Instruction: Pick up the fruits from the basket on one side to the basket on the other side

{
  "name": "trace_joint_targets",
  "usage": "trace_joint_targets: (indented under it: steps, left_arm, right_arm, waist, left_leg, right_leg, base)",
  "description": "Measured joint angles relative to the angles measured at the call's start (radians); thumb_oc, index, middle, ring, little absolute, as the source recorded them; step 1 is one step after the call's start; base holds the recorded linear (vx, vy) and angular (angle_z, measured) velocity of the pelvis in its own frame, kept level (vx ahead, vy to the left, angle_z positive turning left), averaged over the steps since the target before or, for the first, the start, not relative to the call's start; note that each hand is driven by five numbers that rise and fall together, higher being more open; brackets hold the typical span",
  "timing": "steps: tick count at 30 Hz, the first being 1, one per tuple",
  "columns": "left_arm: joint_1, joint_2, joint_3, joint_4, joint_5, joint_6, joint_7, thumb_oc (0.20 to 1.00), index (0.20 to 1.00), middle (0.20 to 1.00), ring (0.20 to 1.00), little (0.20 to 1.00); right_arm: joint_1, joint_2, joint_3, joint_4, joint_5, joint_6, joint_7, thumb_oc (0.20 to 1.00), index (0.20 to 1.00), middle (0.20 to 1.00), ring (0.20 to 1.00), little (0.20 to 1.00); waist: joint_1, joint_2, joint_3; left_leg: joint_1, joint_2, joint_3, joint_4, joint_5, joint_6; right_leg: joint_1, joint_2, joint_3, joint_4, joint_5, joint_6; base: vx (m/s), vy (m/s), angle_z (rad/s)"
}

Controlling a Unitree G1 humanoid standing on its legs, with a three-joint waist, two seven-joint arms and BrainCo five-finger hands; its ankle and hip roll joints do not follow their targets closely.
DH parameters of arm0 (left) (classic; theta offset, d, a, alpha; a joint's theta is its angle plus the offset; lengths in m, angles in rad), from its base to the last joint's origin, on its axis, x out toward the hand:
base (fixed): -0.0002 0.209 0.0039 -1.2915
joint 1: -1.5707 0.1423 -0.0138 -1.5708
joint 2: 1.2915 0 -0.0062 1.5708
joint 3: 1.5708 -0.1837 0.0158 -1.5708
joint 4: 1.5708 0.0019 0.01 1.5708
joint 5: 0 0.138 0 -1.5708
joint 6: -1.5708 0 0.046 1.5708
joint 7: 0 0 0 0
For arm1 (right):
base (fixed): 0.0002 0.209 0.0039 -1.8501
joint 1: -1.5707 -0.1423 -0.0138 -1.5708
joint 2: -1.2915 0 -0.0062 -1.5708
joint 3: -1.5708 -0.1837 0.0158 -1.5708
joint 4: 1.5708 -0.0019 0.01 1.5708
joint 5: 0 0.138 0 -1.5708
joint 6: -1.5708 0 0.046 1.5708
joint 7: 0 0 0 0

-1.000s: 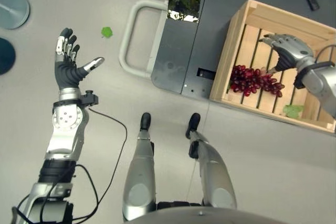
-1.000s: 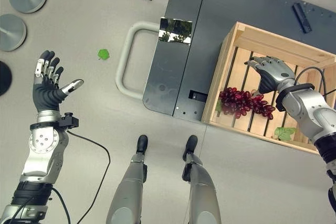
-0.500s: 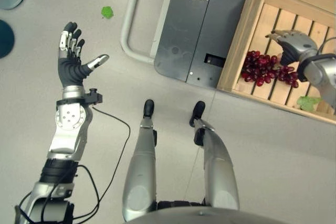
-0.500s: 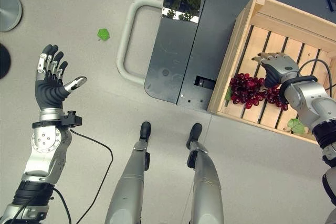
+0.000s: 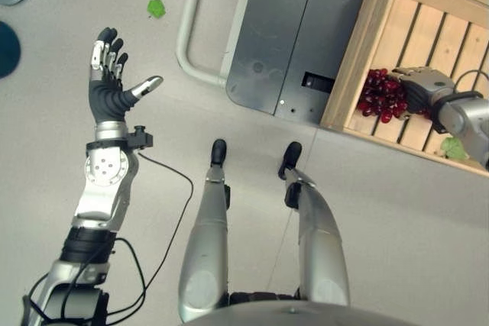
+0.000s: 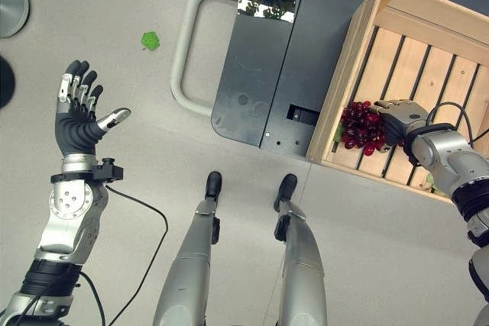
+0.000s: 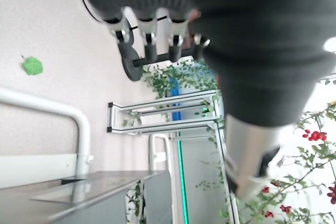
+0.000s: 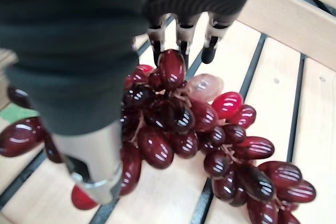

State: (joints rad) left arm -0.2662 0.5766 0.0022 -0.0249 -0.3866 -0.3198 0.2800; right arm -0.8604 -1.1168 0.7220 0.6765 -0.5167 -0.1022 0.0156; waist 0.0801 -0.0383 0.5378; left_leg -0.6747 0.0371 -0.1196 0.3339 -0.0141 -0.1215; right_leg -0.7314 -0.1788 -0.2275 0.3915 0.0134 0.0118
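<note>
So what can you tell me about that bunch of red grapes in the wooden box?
The grapes are one bunch of glossy, dark red, oval berries on thin brownish stems, with one paler pink berry among them. They lie on the pale slatted floor of the wooden crate, near its front corner. The right hand is on top of them, its fingers reaching over the bunch's far side and its thumb on the near side.

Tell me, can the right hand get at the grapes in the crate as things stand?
Probably yes. The right hand is already down inside the wooden crate, over the red grapes, with its fingers and thumb either side of the bunch. Nothing lies between them.
</note>
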Motion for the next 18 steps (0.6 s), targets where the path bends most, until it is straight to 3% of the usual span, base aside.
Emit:
trace_joint_targets:
  steps: [8,18]
  left_arm:
    - [-0.012,-0.001,-0.039,0.0,0.0,0.0,-0.004,1.0,1.0,1.0,1.0,1.0]
    - [-0.029,-0.011,-0.064,0.0,-0.002,0.0,-0.004,1.0,1.0,1.0,1.0,1.0]
  right_arm:
    - [-0.001,0.021,-0.003,0.03,0.016,0.001,0.001,1.0,1.0,1.0,1.0,1.0]
    - [-0.087,0.165,-0.05,0.177,0.033,0.047,-0.045,1.0,1.0,1.0,1.0,1.0]
  waist:
    - [0.014,0.012,0.0]
    - [0.01,0.014,0.0]
  left_leg:
    - [-0.007,-0.001,-0.003,-0.003,0.0,0.0]
    - [-0.01,-0.003,-0.004,-0.002,0.0,0.0]
  right_leg:
    - [-0.009,-0.004,0.0,0.008,-0.007,-0.001]
    - [-0.015,-0.008,0.0,0.015,-0.01,-0.002]
  base:
    - [0.0,0.0,0.0]
    - [0.0,0.0,0.0]
